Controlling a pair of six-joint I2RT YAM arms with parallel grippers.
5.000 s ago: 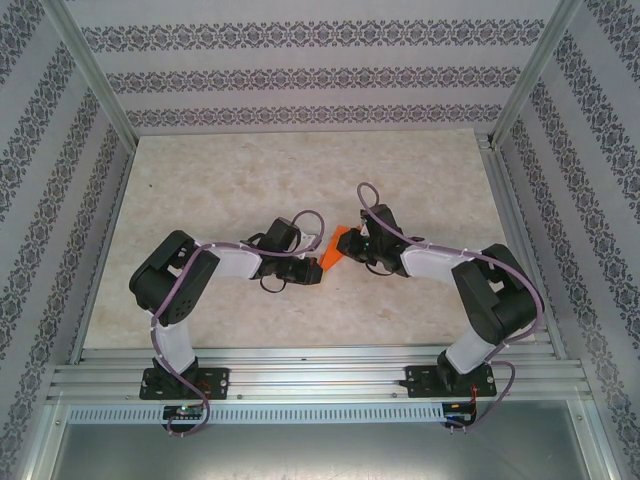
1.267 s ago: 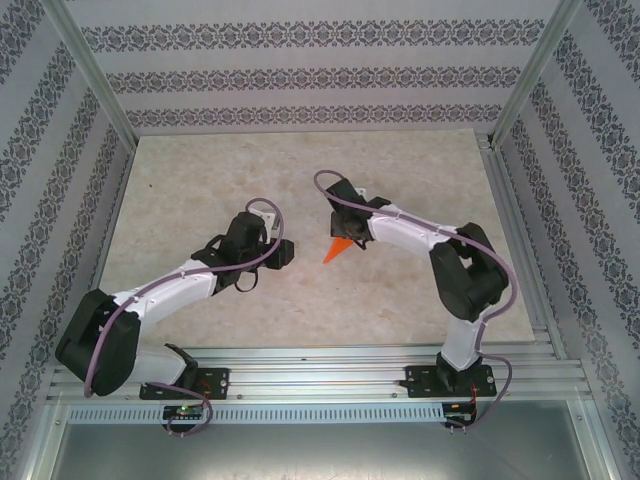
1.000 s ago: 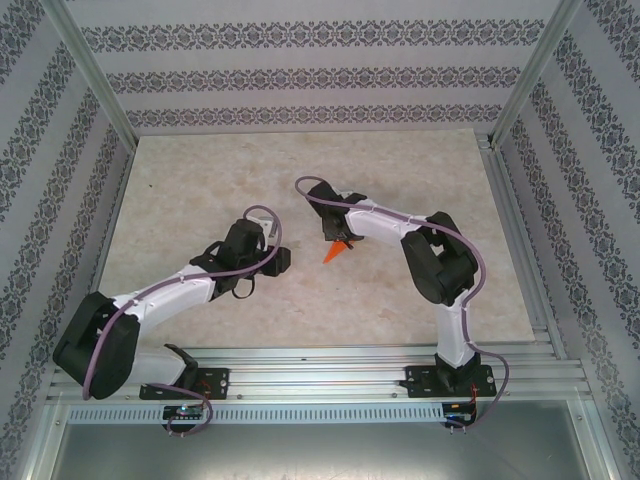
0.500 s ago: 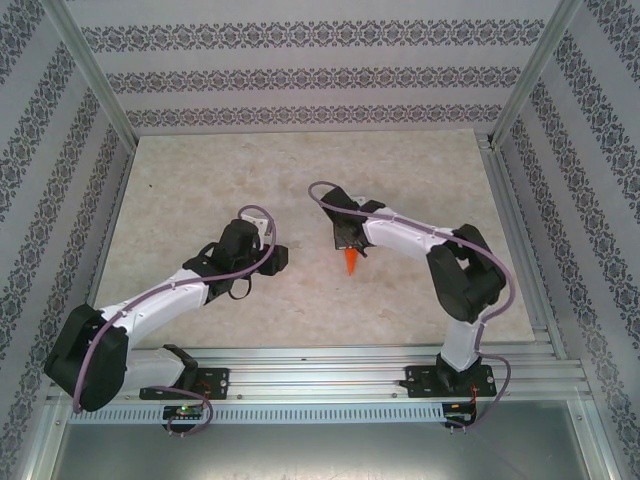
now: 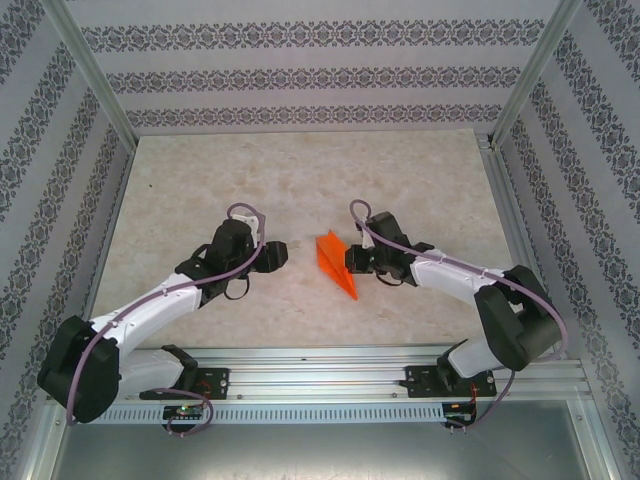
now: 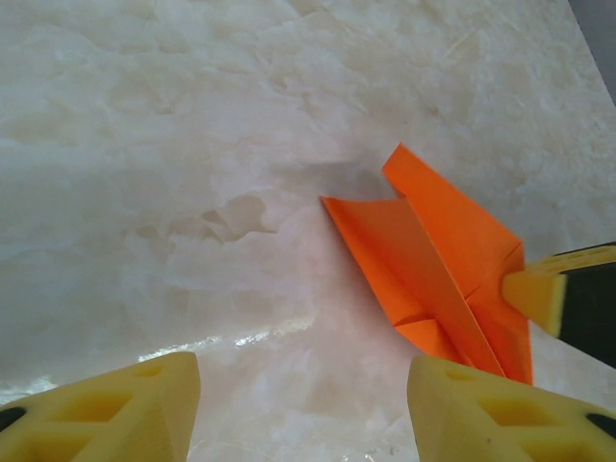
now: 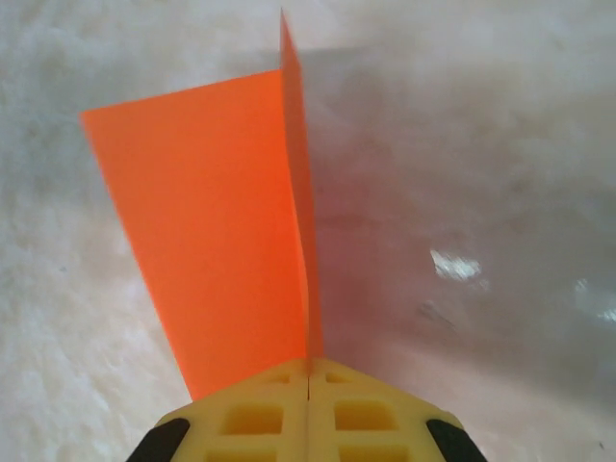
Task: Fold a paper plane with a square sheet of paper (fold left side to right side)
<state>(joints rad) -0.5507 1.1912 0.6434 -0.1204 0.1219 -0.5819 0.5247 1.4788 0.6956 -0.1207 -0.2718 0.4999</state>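
Orange paper plane (image 5: 335,263) gripped at the outer edge of one wing by the right claw (image 7: 308,371), near the middle of the marbled counter (image 5: 300,170).
Right claw: yellow pads closed flush on the edge of that wing, with the other wing spread flat to the side. Whether the plane rests on the counter cannot be told. Left claw (image 6: 300,390): jaws parted, holding nothing, just beside the plane and apart from it. Likely step: finishing the folded plane. For a clean result, keep the pinch low on the wing's edge, avoid twisting, and bring the free claw in only along an existing crease.
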